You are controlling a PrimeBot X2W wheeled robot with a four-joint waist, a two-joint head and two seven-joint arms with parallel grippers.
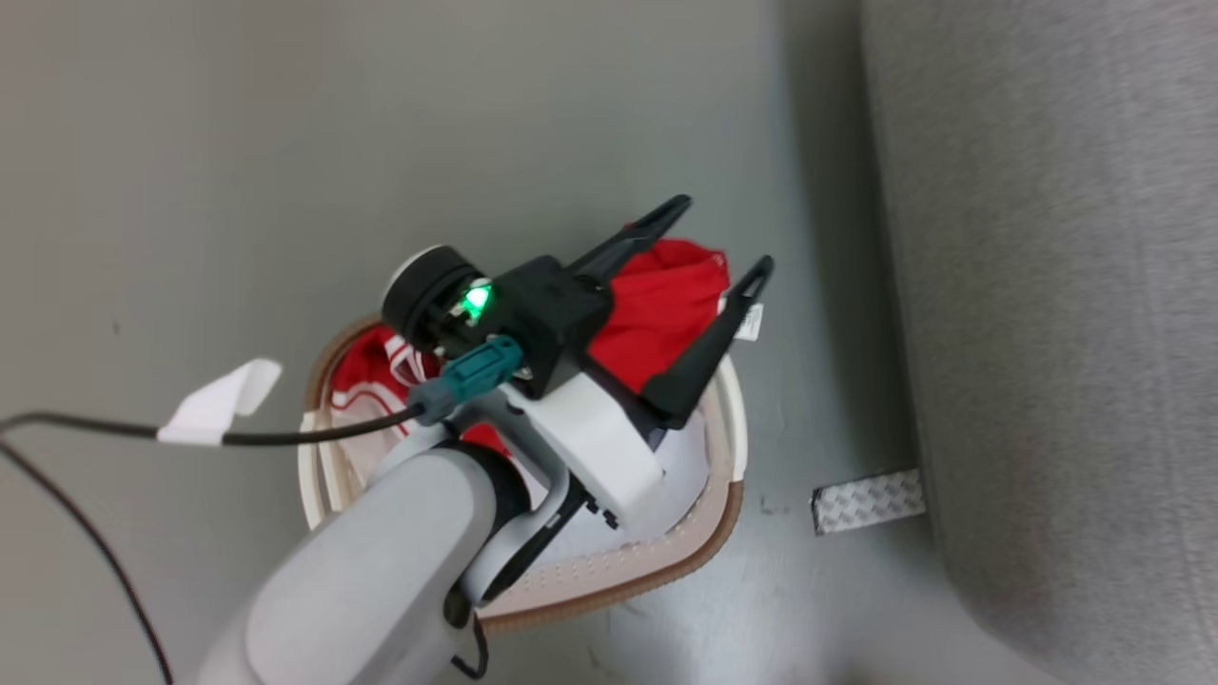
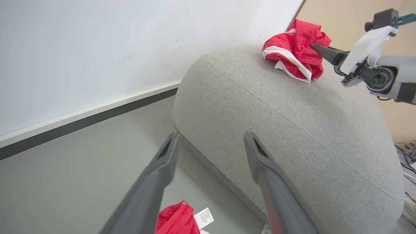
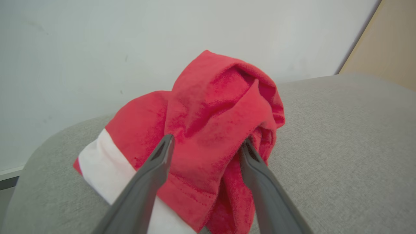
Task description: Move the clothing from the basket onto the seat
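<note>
My left gripper [image 1: 723, 236] hangs open just above the white basket [image 1: 709, 533], its fingers spread over a red piece of clothing [image 1: 657, 314] with a white care label [image 1: 752, 322]. More red clothing [image 1: 366, 371] lies at the basket's other end. The left wrist view shows the same gripper [image 2: 211, 136] over red fabric [image 2: 177, 219]. Another red-and-white garment [image 3: 211, 107] rests on the grey seat [image 3: 341, 130]. My right gripper [image 3: 206, 143] is open, with its fingers on either side of it. That garment [image 2: 292, 48] sits at the far end of the seat [image 2: 292, 123].
A pale cloth [image 1: 685, 457] lies in the basket under the arm. The seat [image 1: 1047, 285] runs along the right, with a strip of grey floor between it and the basket. A metal tread plate [image 1: 866, 499] sits at its base. A black cable with white tape [image 1: 219, 404] trails left.
</note>
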